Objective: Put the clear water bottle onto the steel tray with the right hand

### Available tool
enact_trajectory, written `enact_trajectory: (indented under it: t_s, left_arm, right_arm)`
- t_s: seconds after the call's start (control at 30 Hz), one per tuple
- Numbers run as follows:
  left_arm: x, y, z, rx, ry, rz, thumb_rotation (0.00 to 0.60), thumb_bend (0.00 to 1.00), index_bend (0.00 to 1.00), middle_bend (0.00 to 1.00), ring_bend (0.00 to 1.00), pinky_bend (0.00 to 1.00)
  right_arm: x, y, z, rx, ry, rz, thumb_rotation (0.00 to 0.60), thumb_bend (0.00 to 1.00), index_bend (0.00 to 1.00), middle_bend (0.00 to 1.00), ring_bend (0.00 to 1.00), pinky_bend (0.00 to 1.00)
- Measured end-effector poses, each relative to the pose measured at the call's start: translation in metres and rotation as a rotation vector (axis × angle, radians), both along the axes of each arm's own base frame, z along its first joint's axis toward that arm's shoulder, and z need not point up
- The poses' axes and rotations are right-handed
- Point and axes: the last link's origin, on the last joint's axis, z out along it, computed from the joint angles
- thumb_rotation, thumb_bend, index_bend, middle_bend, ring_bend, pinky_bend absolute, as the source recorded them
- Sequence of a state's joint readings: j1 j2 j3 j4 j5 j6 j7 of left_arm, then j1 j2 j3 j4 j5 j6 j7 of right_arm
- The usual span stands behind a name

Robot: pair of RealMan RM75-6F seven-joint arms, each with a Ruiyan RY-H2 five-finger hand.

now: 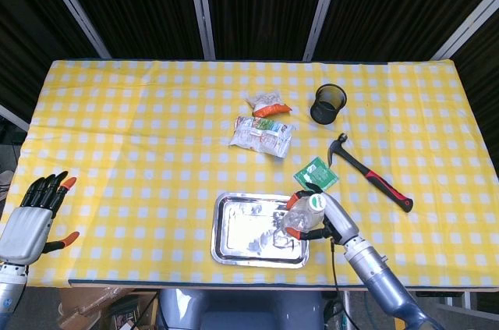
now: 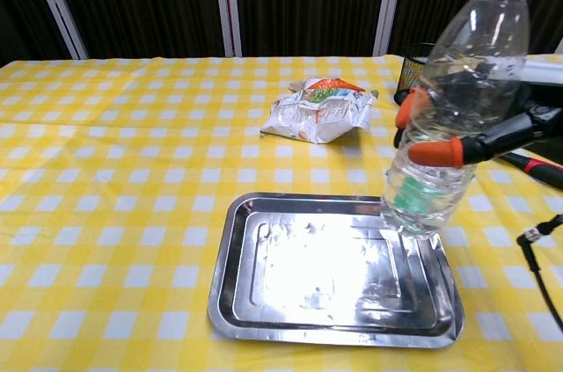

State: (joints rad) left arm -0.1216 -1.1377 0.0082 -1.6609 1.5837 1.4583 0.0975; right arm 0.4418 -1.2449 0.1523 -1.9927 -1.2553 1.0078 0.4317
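The clear water bottle (image 2: 453,99) with a white cap (image 1: 315,203) is upright, tilted slightly, in my right hand (image 2: 493,130), whose orange-tipped fingers wrap its middle. The bottle's base hangs just above the right side of the steel tray (image 2: 264,302), seen in the head view as the tray (image 1: 242,240) with the bottle (image 1: 297,221) over its right edge. My left hand (image 1: 33,217) hovers open at the table's front left corner, far from the tray, fingers spread and holding nothing.
A crumpled snack bag (image 1: 263,135) lies behind the tray. A black mesh cup (image 1: 330,104), a hammer with a red-black handle (image 1: 370,172) and a green packet (image 1: 317,175) sit to the right on the yellow checked cloth (image 1: 140,143).
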Motion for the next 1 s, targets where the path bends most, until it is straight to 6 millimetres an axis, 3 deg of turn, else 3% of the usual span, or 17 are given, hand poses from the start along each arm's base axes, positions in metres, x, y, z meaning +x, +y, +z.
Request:
enact_trajectory:
  t_s: [0.27,0.53,0.7,1.0]
  left_arm:
    - [0.003,-0.001,-0.007,-0.012,0.02,-0.004,0.6,0.19,0.03,0.0,0.0,0.0]
    - [0.006,-0.002,-0.011,-0.018,0.027,-0.007,0.6,0.19,0.03,0.0,0.0,0.0]
    - [0.005,-0.001,-0.01,-0.014,0.026,-0.005,0.6,0.19,0.03,0.0,0.0,0.0]
    - [0.004,-0.001,-0.006,-0.009,0.009,-0.005,0.6,0.19,0.03,0.0,0.0,0.0]
  right_arm:
    - [-0.076,0.004,0.063,-0.093,0.084,-0.124,0.6,0.59,0.71,0.6,0.3,0.0]
    - [-0.134,0.024,0.101,-0.09,0.111,-0.17,0.6,0.59,0.71,0.6,0.3,0.0]
    - [-0.123,0.026,0.092,-0.063,0.092,-0.125,0.6,0.59,0.71,0.6,0.3,0.0]
    - [-0.067,0.015,0.047,-0.018,0.039,-0.014,0.6,0.59,0.71,0.6,0.3,0.0]
